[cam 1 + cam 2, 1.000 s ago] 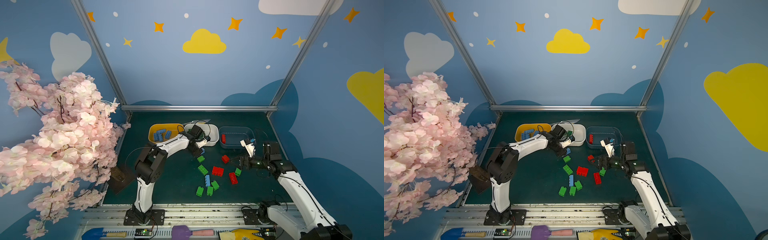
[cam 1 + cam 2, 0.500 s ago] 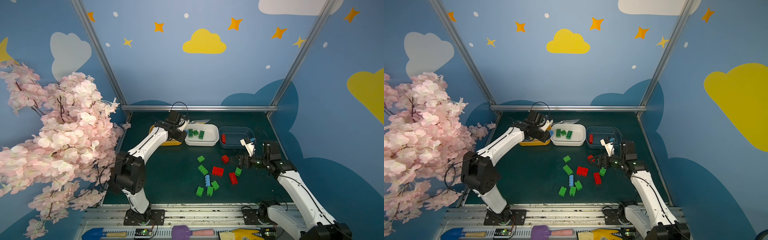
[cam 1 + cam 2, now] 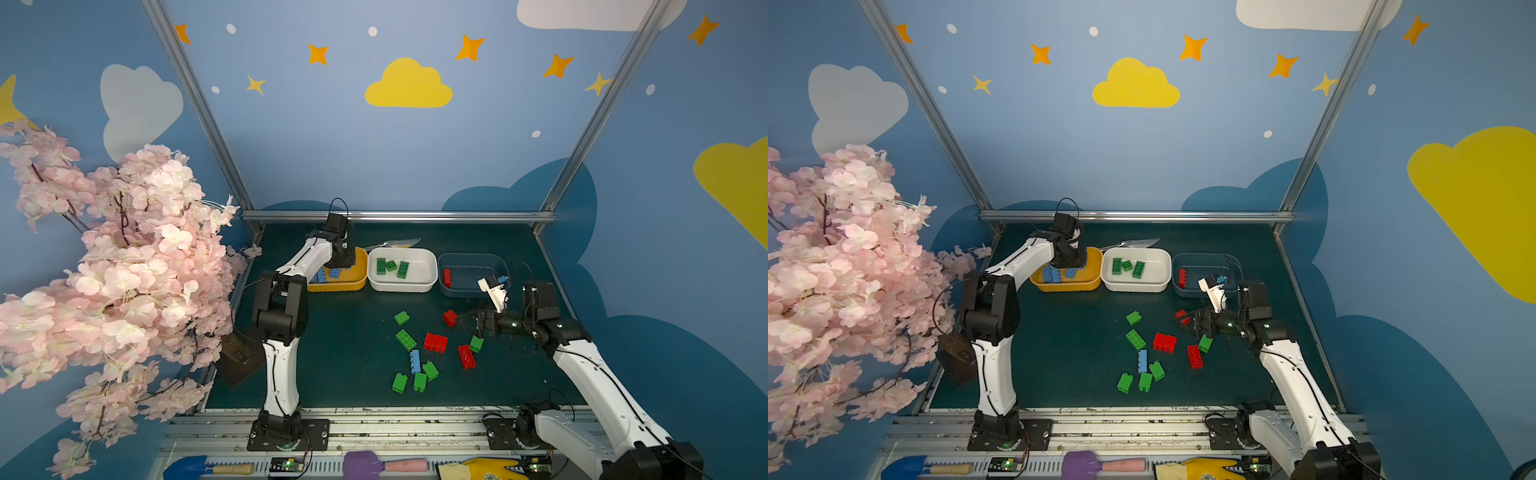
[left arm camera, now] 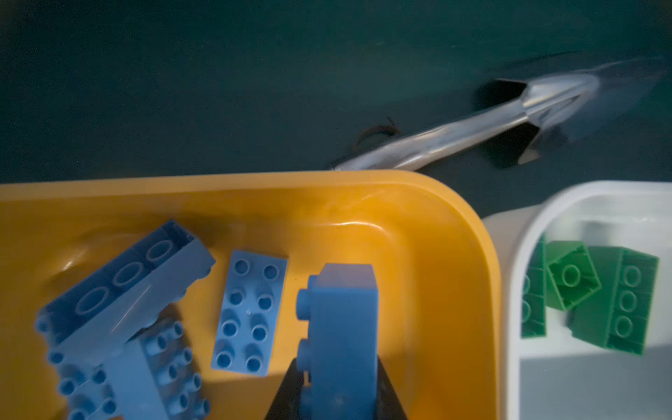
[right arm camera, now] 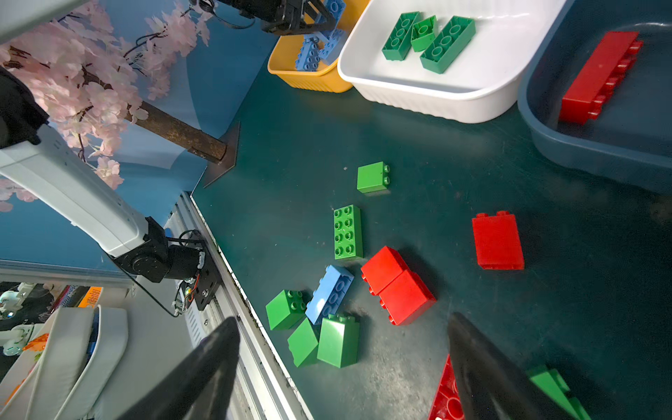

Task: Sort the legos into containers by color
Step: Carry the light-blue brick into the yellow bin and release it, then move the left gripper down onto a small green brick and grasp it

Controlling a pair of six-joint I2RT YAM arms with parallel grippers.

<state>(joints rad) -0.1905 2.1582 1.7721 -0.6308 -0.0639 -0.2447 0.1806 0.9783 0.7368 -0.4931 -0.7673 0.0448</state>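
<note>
left hand grips blue lego abv yellow tub.

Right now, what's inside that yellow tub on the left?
Only light blue bricks: at least three lie in the yellow tub, some piled. The left gripper grips another blue brick over it, covering the floor beneath.

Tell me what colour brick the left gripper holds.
Light blue. The brick shows best in the left wrist view, over the yellow-orange tub.
</note>
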